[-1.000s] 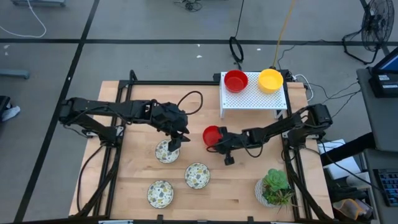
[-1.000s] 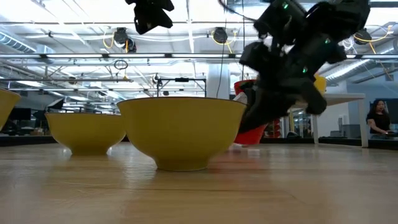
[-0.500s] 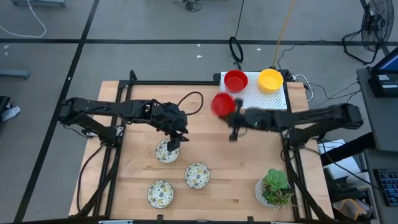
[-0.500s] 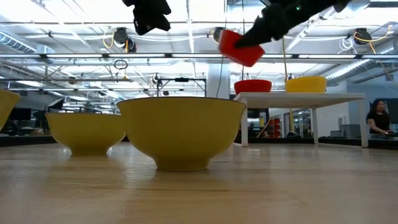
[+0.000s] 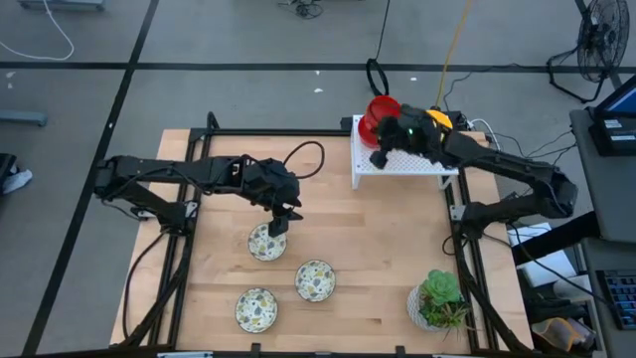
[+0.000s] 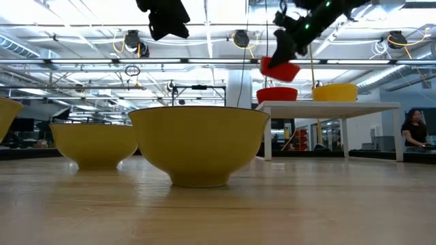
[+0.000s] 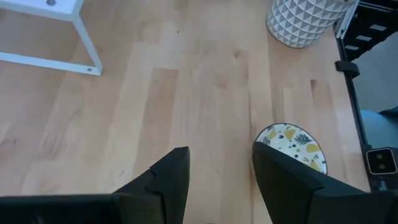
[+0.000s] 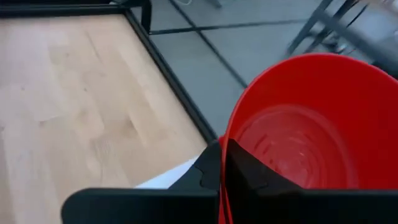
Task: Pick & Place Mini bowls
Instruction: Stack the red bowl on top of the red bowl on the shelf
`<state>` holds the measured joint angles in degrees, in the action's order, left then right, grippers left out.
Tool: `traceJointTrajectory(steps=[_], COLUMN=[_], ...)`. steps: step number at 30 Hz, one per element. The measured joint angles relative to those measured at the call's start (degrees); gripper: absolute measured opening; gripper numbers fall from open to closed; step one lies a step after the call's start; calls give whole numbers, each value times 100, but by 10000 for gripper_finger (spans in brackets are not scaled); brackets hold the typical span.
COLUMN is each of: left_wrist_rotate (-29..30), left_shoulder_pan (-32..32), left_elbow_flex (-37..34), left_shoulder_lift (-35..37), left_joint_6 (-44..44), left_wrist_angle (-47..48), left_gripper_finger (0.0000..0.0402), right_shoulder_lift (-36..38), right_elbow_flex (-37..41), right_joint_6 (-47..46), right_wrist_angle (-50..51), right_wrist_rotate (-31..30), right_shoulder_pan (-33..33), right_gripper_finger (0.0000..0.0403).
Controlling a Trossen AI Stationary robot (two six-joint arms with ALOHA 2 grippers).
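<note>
My right gripper [image 5: 382, 139] is shut on a red mini bowl [image 5: 381, 108] and holds it in the air over the white perforated rack [image 5: 407, 161]. In the low view the held bowl [image 6: 280, 69] hangs just above a second red bowl [image 6: 276, 94] that stands on the rack beside a yellow bowl [image 6: 334, 91]. My left gripper [image 5: 279, 215] is open and hovers above a speckled bowl [image 5: 265, 243] resting on the table. Two more speckled bowls [image 5: 315, 280] [image 5: 256, 309] sit nearer the table's near edge. My right gripper pinches the red bowl's rim [image 8: 227, 147], one finger [image 8: 244, 172] inside the bowl and one finger [image 8: 207, 167] outside its wall. The bowl is lifted clear of the rack and sits tilted in the hold.
A white pot with a green plant [image 5: 440, 301] stands near the table's near right corner. The rack's leg [image 7: 91, 62] and the plant pot [image 7: 305, 18] show in the left wrist view, with bare wood between them. A person [image 6: 413, 129] stands far off in the room.
My right gripper has carried the red bowl from low over the table's middle, up and toward the far edge, to above the rack and over the red bowl standing there. It stayed shut on the bowl throughout.
</note>
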<state>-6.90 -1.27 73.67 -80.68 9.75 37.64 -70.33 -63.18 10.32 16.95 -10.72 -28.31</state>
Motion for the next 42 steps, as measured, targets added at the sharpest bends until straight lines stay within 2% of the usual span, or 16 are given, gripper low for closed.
traceJointTrajectory(steps=[2, 6, 13, 22, 27, 36, 42], left_wrist_rotate=[-2, -1, -4, -4, -4, -4, -4], left_shoulder_pan=[-21, -75, -171, -290, -298, -295, -295], left_elbow_flex=[0, 0, 1, 2, 0, 0, 0], left_shoulder_lift=[0, 0, 0, 0, 0, 0, 0], left_joint_6=[-62, -167, -213, -211, -211, -207, -151], left_wrist_angle=[8, 9, 31, 31, 33, 33, 33], left_gripper_finger=[179, 179, 179, 179, 179, 179, 179], right_shoulder_lift=[-176, -490, -773, -775, -775, -769, -745], right_elbow_flex=[-8, -4, -4, -4, -2, -4, -3], right_joint_6=[-102, -110, -71, -85, -176, -213, -211], right_wrist_angle=[-8, -131, -175, -157, -20, 174, 181], right_wrist_rotate=[210, 193, 203, 211, 658, 638, 636], right_shoulder_pan=[-229, -447, -505, -498, -498, -495, -496], right_gripper_finger=[0, 0, 0, 3, 3, 4, 31])
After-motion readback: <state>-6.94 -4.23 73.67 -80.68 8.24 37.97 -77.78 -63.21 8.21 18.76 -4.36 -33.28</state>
